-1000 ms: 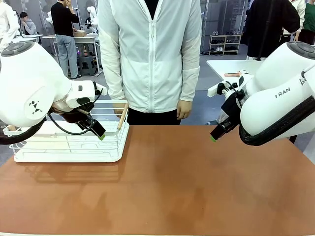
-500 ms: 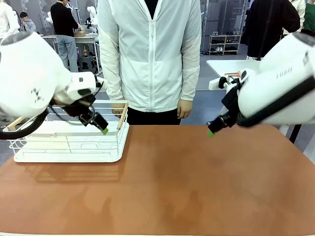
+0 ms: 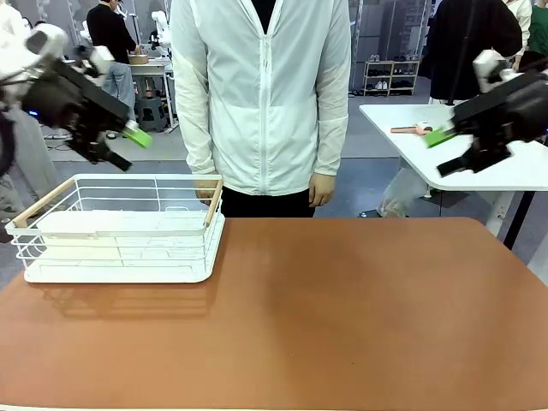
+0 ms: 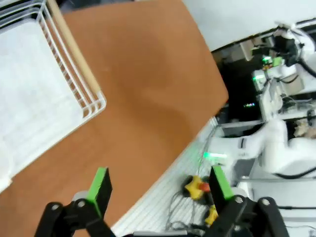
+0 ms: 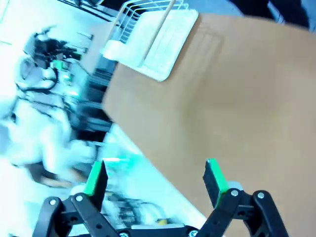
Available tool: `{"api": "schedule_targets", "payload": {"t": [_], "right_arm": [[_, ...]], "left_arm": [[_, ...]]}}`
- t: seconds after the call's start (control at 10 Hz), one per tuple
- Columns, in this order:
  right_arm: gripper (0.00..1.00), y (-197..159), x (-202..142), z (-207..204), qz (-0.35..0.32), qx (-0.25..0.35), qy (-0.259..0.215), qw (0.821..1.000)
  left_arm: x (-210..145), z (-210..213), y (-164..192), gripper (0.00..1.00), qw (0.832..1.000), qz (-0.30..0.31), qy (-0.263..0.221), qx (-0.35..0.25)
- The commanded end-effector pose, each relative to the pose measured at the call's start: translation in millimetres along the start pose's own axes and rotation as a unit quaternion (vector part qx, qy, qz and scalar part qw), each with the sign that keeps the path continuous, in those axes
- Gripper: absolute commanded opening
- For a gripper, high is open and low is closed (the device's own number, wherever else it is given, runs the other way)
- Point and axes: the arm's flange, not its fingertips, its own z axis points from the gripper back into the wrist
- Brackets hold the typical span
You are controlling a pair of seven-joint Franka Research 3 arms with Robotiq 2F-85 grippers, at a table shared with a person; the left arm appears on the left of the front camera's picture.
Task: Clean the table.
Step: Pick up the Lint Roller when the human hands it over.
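- Table (image 3: 342,317) with a reddish-brown top is seen across the lower half of the front view; its far edge lies just before a person (image 3: 261,94) in a white zipped jacket, whose hand (image 3: 321,190) hangs above that edge.
- On the table's left part, near the far-left corner, a white wire basket (image 3: 128,178) is set; a wooden handle (image 3: 212,202) is fixed along its right end, and another along its left end.
- High above the basket, well apart from it, the left gripper (image 3: 127,147) is held; its jaws are spread wide and nothing is held between them.
- From the left wrist, the left gripper (image 4: 160,190) is seen with its green pads (image 4: 100,183) far apart; the table (image 4: 143,94) and a corner of the white wire basket (image 4: 49,94) lie below, touched by neither finger.
- At the upper right the right gripper (image 3: 445,152) is raised, in front of a white-topped table (image 3: 390,120) farther back; its fingers are parted and nothing is gripped.
- From the right wrist, in a much blurred picture, the right gripper (image 5: 155,180) is shown with jaws wide; the table (image 5: 232,98) is seen beneath it, and the white wire basket (image 5: 158,39) at the table's far end.
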Motion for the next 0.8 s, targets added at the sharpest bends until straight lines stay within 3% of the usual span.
{"api": "schedule_targets", "payload": {"t": [0.0, 0.4, 0.7], "right_arm": [[1.0, -39.7, -4.6, 33.7, -0.09, 0.035, -0.015, 0.995], [1.0, -106.5, -46.3, 122.9, -0.181, 0.087, -0.084, 0.976], [1.0, -123.9, -57.5, 136.0, -0.199, 0.086, -0.1, 0.971]], "left_arm": [[-9.1, 51.7, 50.2, 1.0, 0.997, 0.064, -0.023, -0.041], [-71.1, 153.7, 124.7, 1.0, 0.98, 0.13, -0.142, -0.057], [-79.3, 167.5, 133.4, 1.0, 0.974, 0.138, -0.17, -0.052]]}}
